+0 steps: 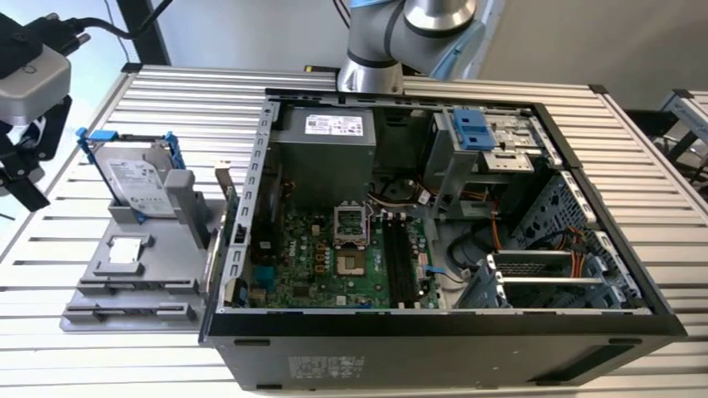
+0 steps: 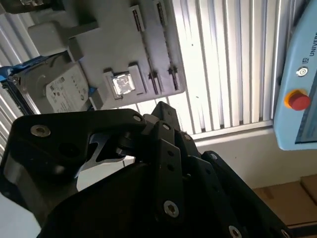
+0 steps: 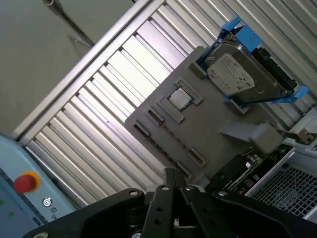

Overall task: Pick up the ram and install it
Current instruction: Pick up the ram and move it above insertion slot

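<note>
Exterior view: hand [image 1: 25, 176] half cut off at frame edge.

Arm [image 1: 385, 41]: silver-grey joint w/ dark band, standing upright. Black gripper [image 3: 174, 173] seen in both wrist views. Fingers [image 3: 168, 182] meet at the tips, nothing visible btwn them. Linkage bars [image 3: 99, 208] splay back from the tips on either side, bolt heads showing.

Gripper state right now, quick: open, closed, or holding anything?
Gripper: closed, holding nothing; it is near the grey holder.
</note>
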Motion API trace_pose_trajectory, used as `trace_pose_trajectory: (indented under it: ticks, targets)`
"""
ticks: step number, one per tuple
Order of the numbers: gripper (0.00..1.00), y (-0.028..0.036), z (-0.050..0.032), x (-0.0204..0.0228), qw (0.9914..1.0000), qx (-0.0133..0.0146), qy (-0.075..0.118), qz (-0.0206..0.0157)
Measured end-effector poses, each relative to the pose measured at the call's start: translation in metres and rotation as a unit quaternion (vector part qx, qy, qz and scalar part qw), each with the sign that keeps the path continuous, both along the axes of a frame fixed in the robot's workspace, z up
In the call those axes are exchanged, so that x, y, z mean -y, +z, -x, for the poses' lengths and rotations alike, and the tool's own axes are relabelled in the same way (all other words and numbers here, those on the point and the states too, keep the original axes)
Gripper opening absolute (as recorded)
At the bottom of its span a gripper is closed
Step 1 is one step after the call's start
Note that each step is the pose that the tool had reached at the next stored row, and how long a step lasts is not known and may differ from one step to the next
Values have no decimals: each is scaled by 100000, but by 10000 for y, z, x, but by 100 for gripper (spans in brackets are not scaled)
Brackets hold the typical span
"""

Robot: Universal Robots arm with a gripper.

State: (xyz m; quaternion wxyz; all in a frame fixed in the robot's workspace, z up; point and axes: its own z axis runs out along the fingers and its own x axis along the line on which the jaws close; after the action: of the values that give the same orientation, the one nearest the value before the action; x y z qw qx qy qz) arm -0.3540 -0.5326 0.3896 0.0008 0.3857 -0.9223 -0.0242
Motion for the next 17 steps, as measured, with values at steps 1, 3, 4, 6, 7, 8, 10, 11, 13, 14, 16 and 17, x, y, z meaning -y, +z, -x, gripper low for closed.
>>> trace_pose_trajectory:
  ticks: [1,3,4,6,7,8,10,11,13,14,16,17]
  targets:
    - [0,0,0,0,99997,2,823,5]
    - [0,0,0,0,99969,3,2470,17]
    - [0,0,0,0,99946,2,3272,22]
    - [0,0,0,0,99881,1,4886,33]
    - [0,0,0,0,99834,1,5752,39]
    - [0,0,0,0,99787,2,6522,44]
    - [0,0,0,0,99659,5,8246,57]
    - [0,0,0,0,99584,2,9115,67]
    - [0,0,0,0,99418,-1,10774,82]
    - [0,0,0,0,99321,-1,11633,89]
    - [0,0,0,0,99111,0,13303,96]
    - [0,0,0,0,99002,2,14095,99]
